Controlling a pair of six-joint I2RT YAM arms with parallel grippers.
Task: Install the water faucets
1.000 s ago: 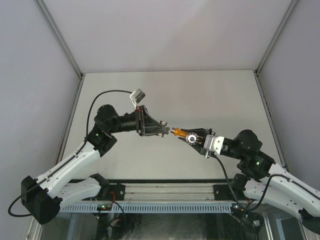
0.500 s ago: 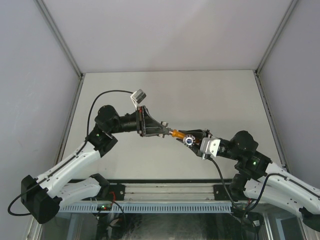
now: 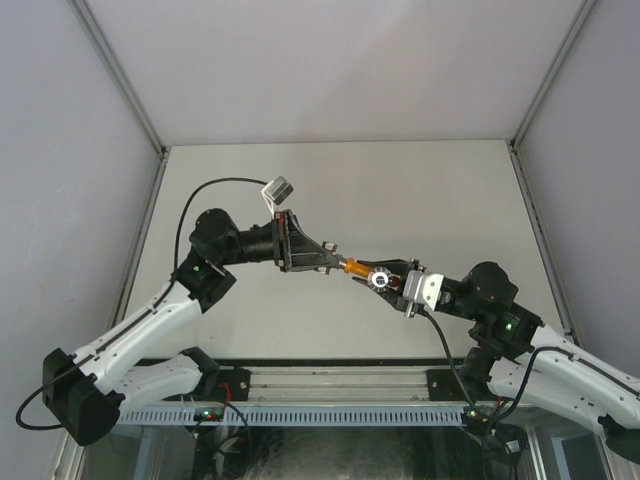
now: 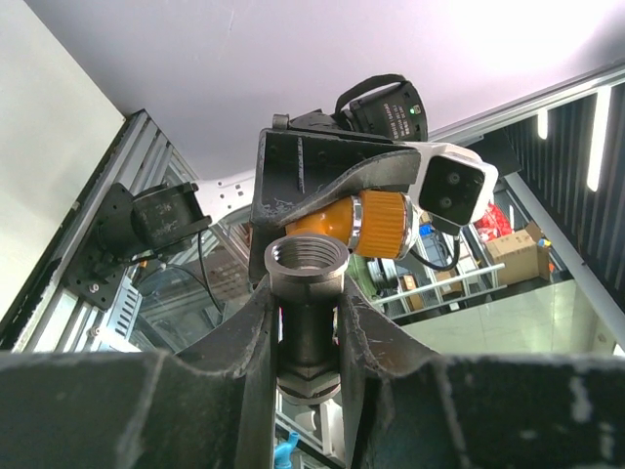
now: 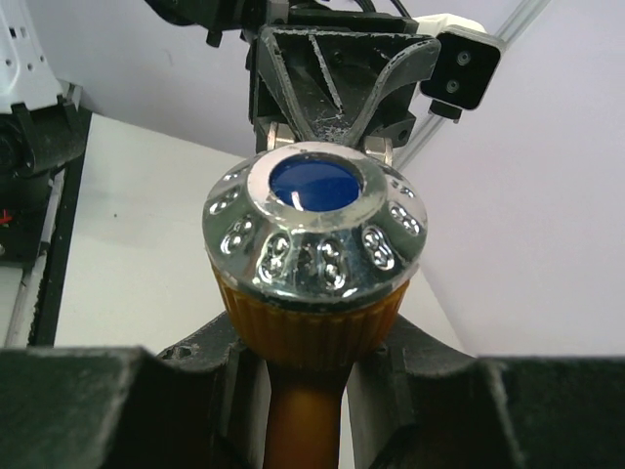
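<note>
**Tap and fitting nose to nose in mid-air, lots of ways to botch this**

The left claw (image 4: pixel 306 322) is closed down tight on the grey fitting (image 4: pixel 306 293), pinching its narrow waist with the threaded open end poking up past the fingers. The right claw (image 5: pixel 303 381) is clamped just as snug around the neck of the orange tap (image 5: pixel 312 322), right under the ribbed collar and the chrome cap (image 5: pixel 314 230) with the blue middle. From above, both parts are held up off the surface and meet between the two claws. I honestly can't tell if they're touching or just beside each other.

My worry is the threads. If the two axes are off even a bit, it'll cross-thread or jam. Both grips are on round, smooth stuff, so twisting force could spin a part in the fingers or pop it loose and drop it. The claws are also really close, so a sloppy push could knock them together.

Below is a plain pale tabletop (image 3: pixel 400 190), boxed in by grey walls (image 3: pixel 60 150), with a metal rail (image 3: pixel 330 410) along the near edge.
</note>
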